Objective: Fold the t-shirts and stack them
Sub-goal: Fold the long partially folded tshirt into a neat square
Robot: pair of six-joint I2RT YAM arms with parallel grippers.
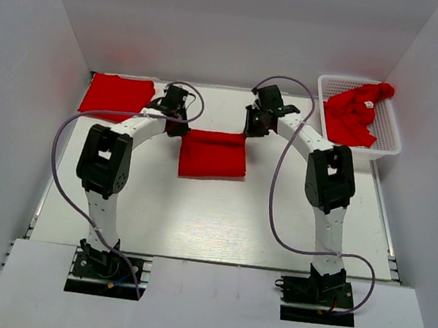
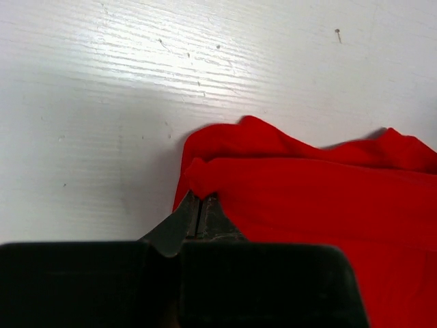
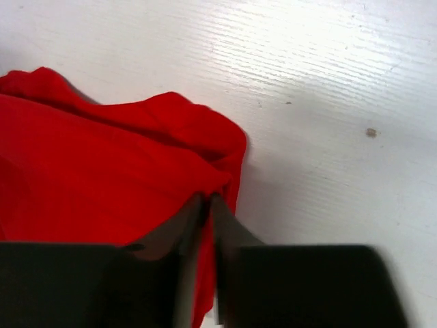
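A folded red t-shirt lies at the table's middle, far side. My left gripper is shut on its far left corner; the left wrist view shows the fingertips pinching the red fabric. My right gripper is just opening at its far right corner; the right wrist view shows cloth caught between the fingers. Another folded red t-shirt lies at the far left. Crumpled red t-shirts fill the basket.
A white lattice basket stands at the far right against the right wall. White enclosure walls close in the left, back and right. Purple cables loop off both arms above the table.
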